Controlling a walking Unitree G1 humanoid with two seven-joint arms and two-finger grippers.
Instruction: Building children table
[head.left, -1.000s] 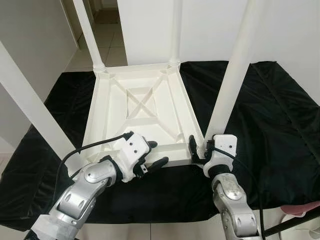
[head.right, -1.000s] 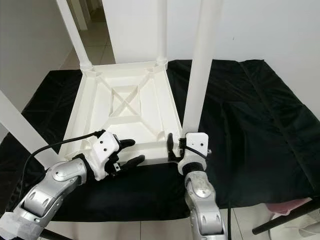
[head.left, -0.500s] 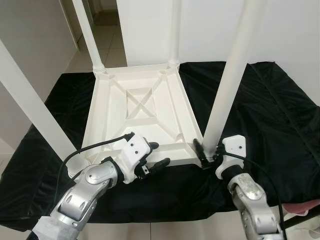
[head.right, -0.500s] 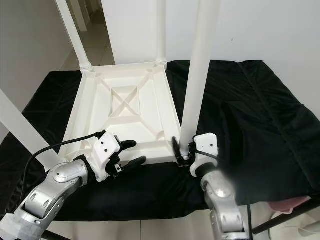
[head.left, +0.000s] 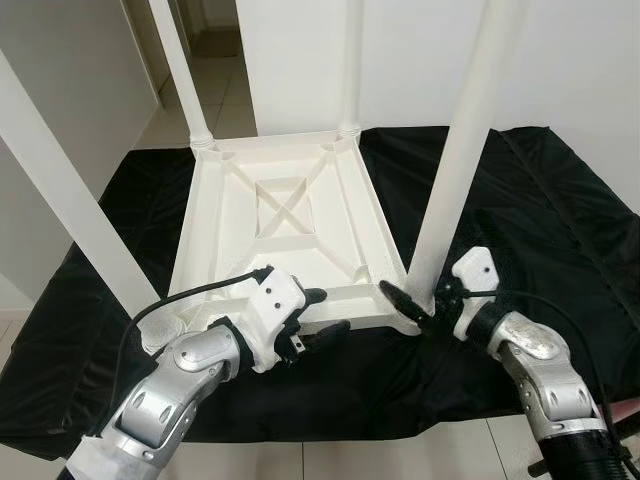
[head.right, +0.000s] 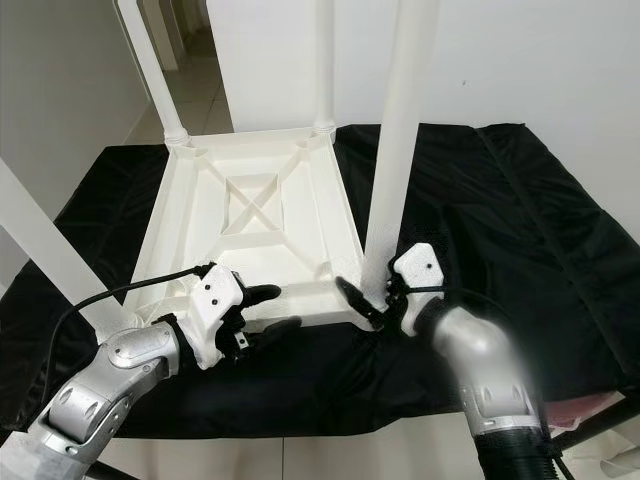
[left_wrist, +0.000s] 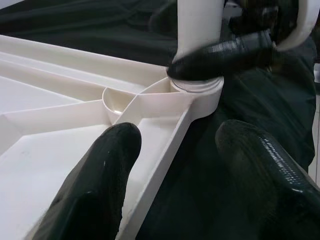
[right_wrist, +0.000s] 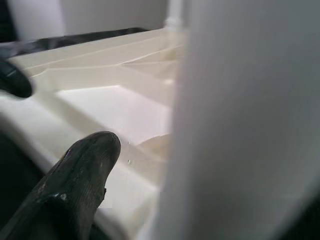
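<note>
A white children's table (head.left: 285, 230) lies upside down on black cloth, its four legs pointing up. My left gripper (head.left: 322, 311) is open at the near rim (left_wrist: 165, 150): one finger sits inside the frame, the other outside over the cloth. My right gripper (head.left: 425, 300) is open around the base of the near right leg (head.left: 455, 170), where the leg meets its corner socket (left_wrist: 200, 92). One black finger (left_wrist: 220, 55) crosses the front of the leg; the other is hidden behind it. The near left leg (head.left: 60, 180) stands untouched.
Black cloth (head.left: 560, 220) covers the work surface and drops off at the near edge. Two far legs (head.left: 180, 70) rise by a white wall (head.left: 400, 60). Tiled floor (head.left: 225, 95) leads through a doorway at the back left. Something pink (head.right: 590, 410) lies low right.
My right forearm has swung out to the right and its wrist has turned round the base of the near right leg. The left gripper has barely moved.
</note>
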